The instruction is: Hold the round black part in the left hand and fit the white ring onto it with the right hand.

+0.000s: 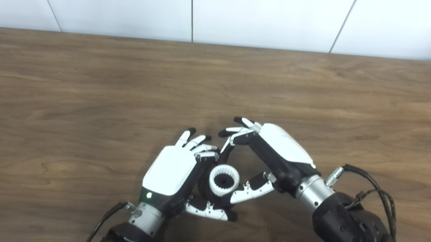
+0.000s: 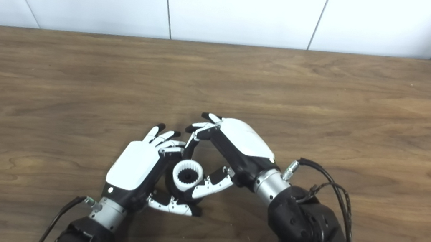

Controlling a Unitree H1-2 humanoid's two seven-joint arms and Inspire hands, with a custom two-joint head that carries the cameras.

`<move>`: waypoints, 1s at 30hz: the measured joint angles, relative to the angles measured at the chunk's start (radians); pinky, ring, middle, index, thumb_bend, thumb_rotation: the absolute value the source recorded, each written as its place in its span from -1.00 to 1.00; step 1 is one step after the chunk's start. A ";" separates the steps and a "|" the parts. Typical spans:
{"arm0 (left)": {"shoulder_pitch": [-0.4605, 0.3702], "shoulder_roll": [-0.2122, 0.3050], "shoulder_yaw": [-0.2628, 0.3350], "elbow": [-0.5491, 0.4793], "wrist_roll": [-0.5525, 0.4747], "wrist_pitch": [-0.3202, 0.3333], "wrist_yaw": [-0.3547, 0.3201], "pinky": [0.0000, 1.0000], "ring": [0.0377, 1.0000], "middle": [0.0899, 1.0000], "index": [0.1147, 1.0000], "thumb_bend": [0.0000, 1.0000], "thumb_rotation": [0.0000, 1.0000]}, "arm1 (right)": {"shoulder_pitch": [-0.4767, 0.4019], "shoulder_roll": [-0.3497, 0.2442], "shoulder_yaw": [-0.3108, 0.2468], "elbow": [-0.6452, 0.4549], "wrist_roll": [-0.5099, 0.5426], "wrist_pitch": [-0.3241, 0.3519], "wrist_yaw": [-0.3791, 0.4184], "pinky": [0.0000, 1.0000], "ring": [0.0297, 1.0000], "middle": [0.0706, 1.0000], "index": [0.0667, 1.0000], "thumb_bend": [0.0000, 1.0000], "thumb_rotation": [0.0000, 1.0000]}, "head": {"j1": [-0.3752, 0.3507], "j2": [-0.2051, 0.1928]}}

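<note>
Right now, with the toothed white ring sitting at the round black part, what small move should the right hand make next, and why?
Probably ease the right hand away. The toothed white ring already looks seated on the round black part cradled by the left hand, and the right hand's fingers are spread around it, not clearly pinching it. How fully it is seated is hard to tell.

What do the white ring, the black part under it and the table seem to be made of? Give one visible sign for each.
White ring: probably moulded plastic, matt, with even teeth around its inside.
Black part: likely plastic or rubber, dull and dark; mostly hidden by the left hand, so uncertain.
Table: wood or wood-look laminate, brown grain lines and a soft sheen.
</note>
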 measured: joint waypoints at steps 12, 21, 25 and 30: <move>0.016 0.000 0.000 -0.023 0.009 0.001 -0.021 1.00 0.78 0.49 -0.17 0.05 -0.89 | 0.016 0.001 0.003 0.002 -0.002 -0.001 -0.001 1.00 0.94 0.63 -0.10 0.04 -0.74 | -0.005 0.009; 0.021 -0.006 0.001 -0.025 0.015 0.001 -0.022 1.00 0.79 0.49 -0.17 0.05 -0.89 | 0.021 0.000 0.003 0.005 -0.004 -0.002 -0.003 1.00 0.93 0.63 -0.10 0.04 -0.74 | -0.003 0.009; 0.021 -0.007 0.002 -0.026 0.015 0.001 -0.025 1.00 0.79 0.49 -0.17 0.05 -0.89 | 0.022 0.000 0.003 0.007 -0.007 -0.003 -0.004 0.99 0.93 0.64 -0.10 0.04 -0.74 | -0.005 0.011; 0.021 -0.008 0.003 -0.026 0.016 0.001 -0.028 1.00 0.79 0.49 -0.17 0.05 -0.89 | 0.022 -0.001 0.006 0.013 -0.016 -0.010 -0.004 0.99 0.92 0.63 -0.09 0.05 -0.73 | -0.008 0.008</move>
